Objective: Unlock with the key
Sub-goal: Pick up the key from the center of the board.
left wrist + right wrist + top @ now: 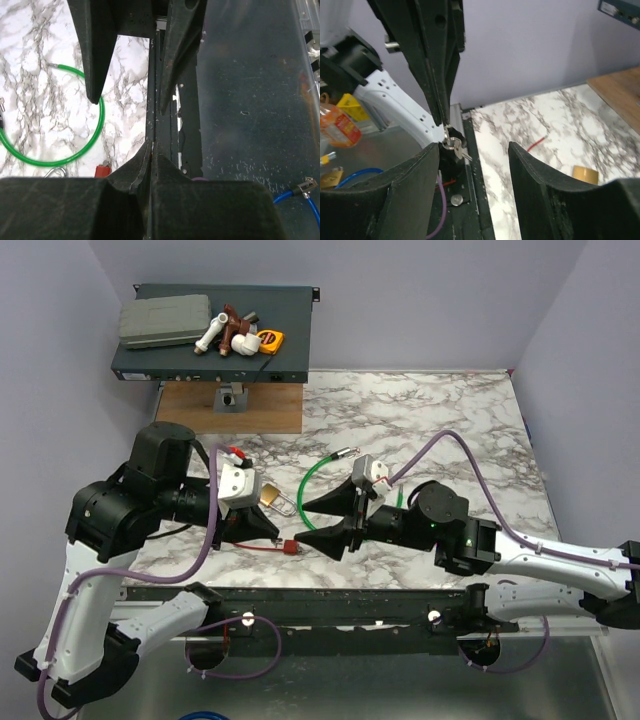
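My left gripper (151, 145) is shut, its jaws pressed together. In the right wrist view it (442, 122) comes down from the top and pinches a small ring from which the silvery key (456, 148) hangs, over the table's front edge. My right gripper (474, 150) is open and empty, with the key just beyond its left fingertip. In the top view the two grippers face each other, left (276, 531) and right (300, 522), a short way apart. The brass padlock (270, 497) lies on the marble beside the left gripper, also showing in the right wrist view (585, 174).
A green cable loop (318, 480) lies behind the right gripper. A red wire with a red plug (292, 547) lies near the front edge. A dark shelf (215, 370) at the back left carries a grey case, pipe fittings and a tape measure. A black rail (330, 605) runs along the table's front.
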You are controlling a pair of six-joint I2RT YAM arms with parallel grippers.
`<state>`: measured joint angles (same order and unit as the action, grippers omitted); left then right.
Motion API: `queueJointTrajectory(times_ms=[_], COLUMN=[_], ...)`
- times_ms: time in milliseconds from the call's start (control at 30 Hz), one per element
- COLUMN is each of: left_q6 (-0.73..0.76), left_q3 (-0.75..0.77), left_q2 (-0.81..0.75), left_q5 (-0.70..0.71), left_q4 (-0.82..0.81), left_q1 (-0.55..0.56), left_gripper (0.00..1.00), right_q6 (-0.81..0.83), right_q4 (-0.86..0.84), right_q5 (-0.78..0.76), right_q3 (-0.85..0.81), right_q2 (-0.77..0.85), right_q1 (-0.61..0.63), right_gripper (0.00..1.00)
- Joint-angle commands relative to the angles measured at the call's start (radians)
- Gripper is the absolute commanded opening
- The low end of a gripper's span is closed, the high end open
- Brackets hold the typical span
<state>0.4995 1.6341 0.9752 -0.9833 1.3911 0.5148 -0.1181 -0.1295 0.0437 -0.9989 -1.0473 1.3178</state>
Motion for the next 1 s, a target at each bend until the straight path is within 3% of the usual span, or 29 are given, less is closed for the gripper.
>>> queueJointTrajectory(times_ms=[0, 433, 567, 833, 900, 967], left_q6=[0.002, -0.034, -0.039, -0.054, -0.056, -0.058], left_q3=[0.009, 0.015, 0.017, 0.009, 0.007, 0.004], left_q2=[-0.022, -0.029, -0.029, -0.035, -0.039, -0.040], left_q5=[-0.080, -0.098, -0.101, -0.102, -0.106, -0.109], left_q4=[0.007, -0.020, -0.025, -0.038, -0.041, -0.043], left_q1=[0.004, 0.004, 0.003, -0.009, -0.011, -0.014], left_gripper=[0.00, 0.00, 0.00, 0.00, 0.00, 0.00], right_q6=[-0.032, -0.076, -0.081, -0.104, -0.107, -0.113], right_q4=[-0.138, -0.250, -0.263, -0.284, -0.296, -0.308], right_q5=[0.198, 0.304, 0.320, 0.365, 0.365, 0.358], right_q3=[0.008, 0.025, 0.014, -0.001, 0.000, 0.003], right_q2=[-0.010, -0.093, -0.120, -0.164, -0.167, -0.168], right_q1=[-0.024, -0.036, -0.037, -0.040, -0.043, -0.045], right_gripper=[0.61, 0.52, 0.38, 0.33, 0.23, 0.08])
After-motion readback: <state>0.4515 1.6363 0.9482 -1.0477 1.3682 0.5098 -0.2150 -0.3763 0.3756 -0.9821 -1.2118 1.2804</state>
